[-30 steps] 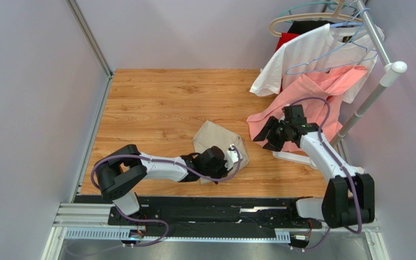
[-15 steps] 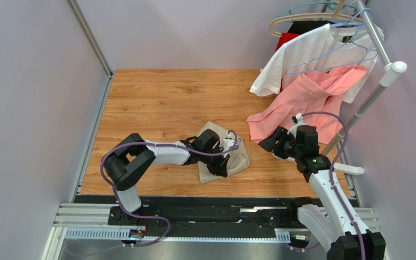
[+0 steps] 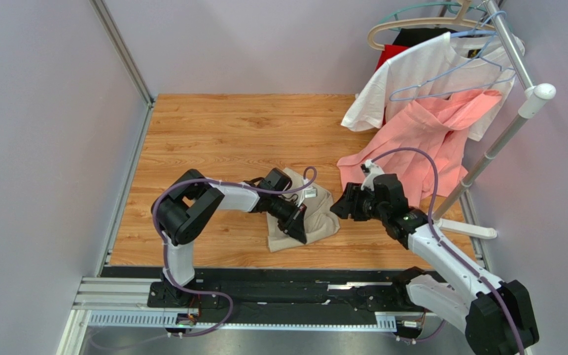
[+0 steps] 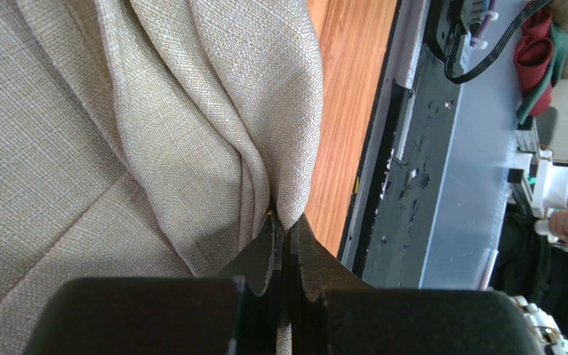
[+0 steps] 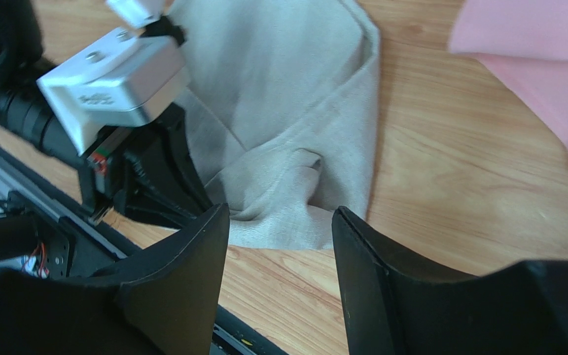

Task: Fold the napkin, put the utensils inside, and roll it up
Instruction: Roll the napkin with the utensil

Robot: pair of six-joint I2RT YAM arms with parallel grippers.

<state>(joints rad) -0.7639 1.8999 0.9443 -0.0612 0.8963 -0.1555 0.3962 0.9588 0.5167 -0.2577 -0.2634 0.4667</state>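
Note:
The beige napkin [image 3: 316, 220] lies bunched on the wood table near the front edge. It fills the left half of the left wrist view [image 4: 116, 133] and shows in the right wrist view [image 5: 294, 140]. My left gripper [image 3: 296, 227] is shut on a fold of the napkin, pinching cloth between its fingertips [image 4: 285, 225]. My right gripper [image 3: 341, 208] is open and empty, just right of the napkin, with its fingers [image 5: 191, 259] above the cloth's near corner. No utensils are in view.
A salmon-pink garment [image 3: 420, 140] and a white T-shirt [image 3: 420, 70] hang from a rack [image 3: 520, 118] at the back right, the pink one draping onto the table. The table's front rail [image 3: 302, 285] runs just in front of the napkin.
My left gripper has turned nearly in place, still shut on the napkin. My right arm has swung left from the pink garment down to the napkin's right edge.

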